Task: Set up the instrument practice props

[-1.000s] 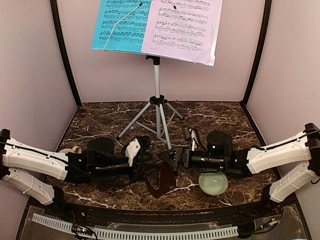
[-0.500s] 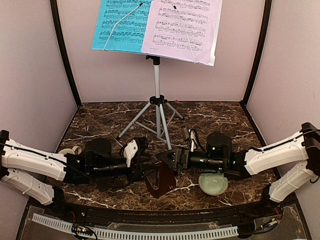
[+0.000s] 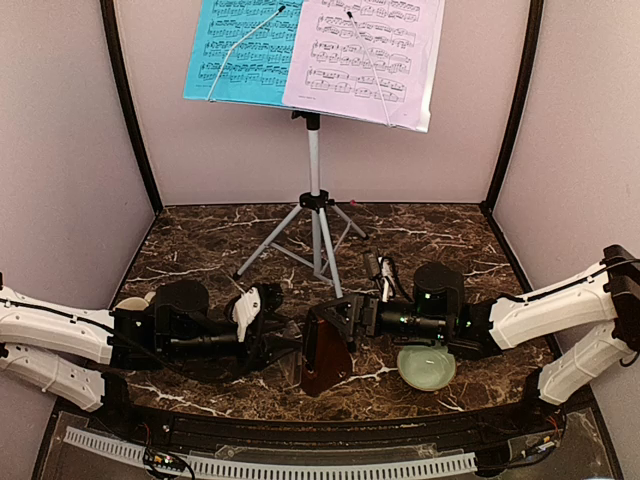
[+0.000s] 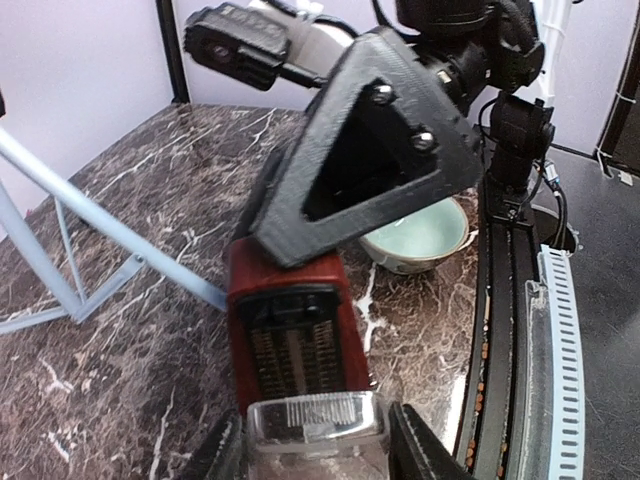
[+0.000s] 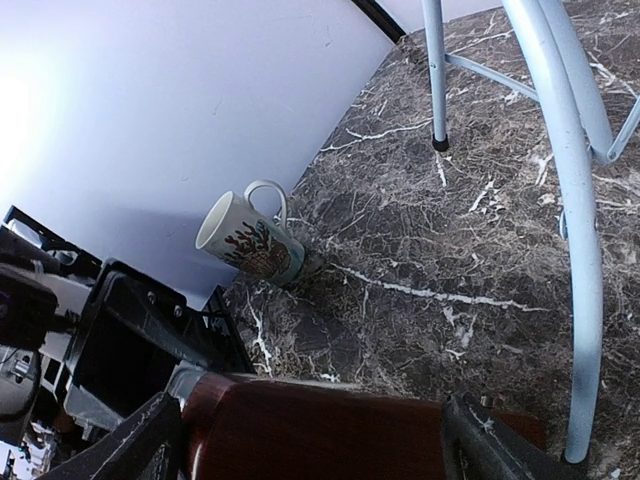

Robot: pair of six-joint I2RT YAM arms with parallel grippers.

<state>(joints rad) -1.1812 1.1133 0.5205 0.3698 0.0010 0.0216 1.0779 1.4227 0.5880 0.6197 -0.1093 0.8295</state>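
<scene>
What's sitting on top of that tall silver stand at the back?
Two pages of printed music rest side by side on the stand: a blue sheet on the left and a lilac sheet on the right. They cover the stand's desk, so it cannot be seen.

Reddish-brown glossy metronome; blue sheet and lilac sheet, both with black notation, on a silver-white stand. Table is dark brown marble with white veins. Pale green bowl; beige mug with reddish-brown print.
</scene>
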